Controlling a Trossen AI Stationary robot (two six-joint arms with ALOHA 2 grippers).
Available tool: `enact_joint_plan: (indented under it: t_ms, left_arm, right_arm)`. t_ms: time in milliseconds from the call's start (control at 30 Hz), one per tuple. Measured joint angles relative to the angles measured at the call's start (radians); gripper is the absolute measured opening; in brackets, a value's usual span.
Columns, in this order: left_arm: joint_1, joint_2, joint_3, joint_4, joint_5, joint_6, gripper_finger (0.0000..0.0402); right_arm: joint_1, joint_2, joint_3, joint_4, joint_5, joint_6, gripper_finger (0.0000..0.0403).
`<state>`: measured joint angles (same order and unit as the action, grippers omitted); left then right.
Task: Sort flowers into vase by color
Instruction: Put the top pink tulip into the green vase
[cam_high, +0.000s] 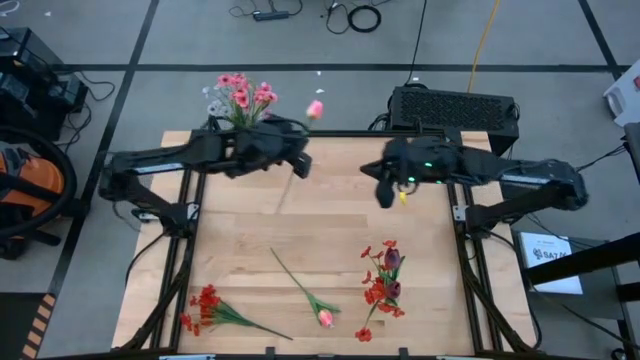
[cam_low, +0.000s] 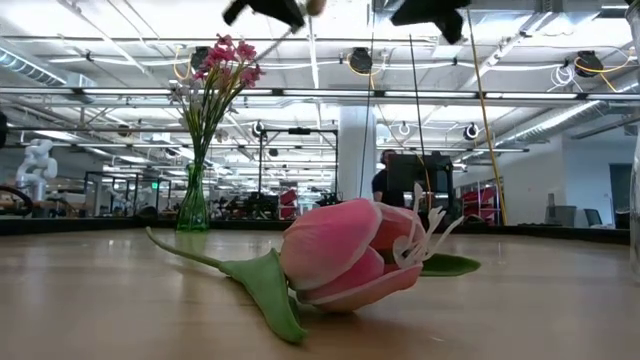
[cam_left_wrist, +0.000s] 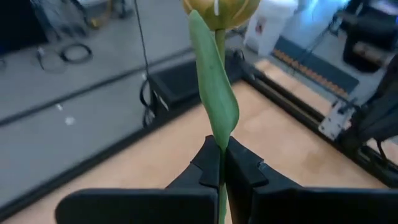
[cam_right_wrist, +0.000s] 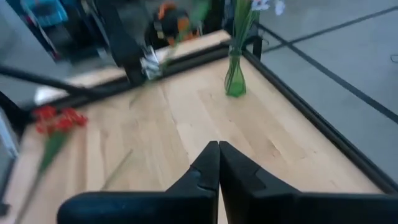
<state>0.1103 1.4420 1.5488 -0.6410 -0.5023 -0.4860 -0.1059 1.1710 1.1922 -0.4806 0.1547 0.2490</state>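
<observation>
My left gripper (cam_high: 297, 163) is raised over the table's far left part, next to the vase, and is shut on a pink tulip whose bud (cam_high: 315, 108) points past the far edge. The green glass vase (cam_high: 240, 122) stands at the far edge and holds pink clusters and a white sprig (cam_low: 215, 75). Lying flat on the table are a red cluster (cam_high: 205, 305), a second pink tulip (cam_high: 325, 318) and a red cluster with a dark red tulip bud (cam_high: 385, 275). My right gripper (cam_high: 386, 196) hovers shut over the far right part and holds nothing. My left gripper pinches the tulip's green stem (cam_left_wrist: 221, 163) between its two fingertips, just below the long leaf (cam_left_wrist: 214, 93). The bud (cam_left_wrist: 221, 6) stands out beyond the fingertips. The flower is lifted clear of the table, and its lower stem (cam_high: 284, 198) trails back under the gripper.
A black box (cam_high: 455, 105) sits behind the far edge on the right. Dark frame rails (cam_high: 470, 255) run along both sides of the wooden table (cam_high: 250, 225). Bare wood lies between the raised grippers and the flowers near the front edge.
</observation>
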Motion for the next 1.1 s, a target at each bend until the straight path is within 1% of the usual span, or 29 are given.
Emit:
enact_joint_plan:
  t_ms: [100,200,333,467,567,633,700,800,867,933,1000,1100]
  left_arm:
    - [-0.031,-0.09,-0.057,-0.028,-0.089,0.002,0.0008]
    - [-0.077,-0.2,-0.15,-0.046,-0.203,-0.008,0.0008]
    - [-0.13,-0.366,-0.297,-0.019,-0.295,-0.029,0.0008]
    - [-0.154,-0.524,-0.447,0.073,-0.339,-0.015,0.0008]
    - [-0.155,-0.648,-0.557,0.157,-0.342,0.017,0.0008]
    - [-0.155,-0.726,-0.632,0.234,-0.34,0.068,0.0008]
    - [-0.154,-0.798,-0.71,0.341,-0.313,0.164,0.0008]
    - [-0.129,-0.891,-0.825,0.527,-0.213,0.378,0.0008]
    - [-0.096,-0.939,-0.894,0.634,-0.139,0.518,0.0008]
    - [-0.054,-0.975,-0.957,0.718,-0.093,0.608,0.0008]
    - [-0.004,-0.998,-1.005,0.768,-0.074,0.659,0.0008]
    - [0.072,-1.007,-1.052,0.763,-0.08,0.699,0.0008]
  right_arm:
    - [0.0,0.107,0.105,-0.068,-0.001,-0.025,0.0]
    - [-0.002,0.164,0.159,-0.144,-0.001,-0.026,0.0]
    - [-0.017,0.176,0.142,-0.234,-0.016,-0.021,0.0]
    - [-0.033,0.133,0.051,-0.24,-0.134,-0.016,0.0]
    - [-0.038,0.046,-0.066,-0.165,-0.204,0.005,0.0]
    - [-0.038,-0.028,-0.163,-0.093,-0.231,0.027,0.0]
    - [-0.038,-0.115,-0.262,-0.018,-0.259,0.058,0.0]
    - [-0.038,-0.239,-0.395,0.063,-0.292,0.08,0.0]
    - [-0.037,-0.303,-0.464,0.069,-0.288,0.105,0.0]
    - [-0.036,-0.351,-0.514,0.067,-0.284,0.187,0.0]
    - [-0.036,-0.385,-0.554,0.07,-0.269,0.284,0.0]
    - [-0.037,-0.4,-0.592,0.044,-0.231,0.37,0.0]
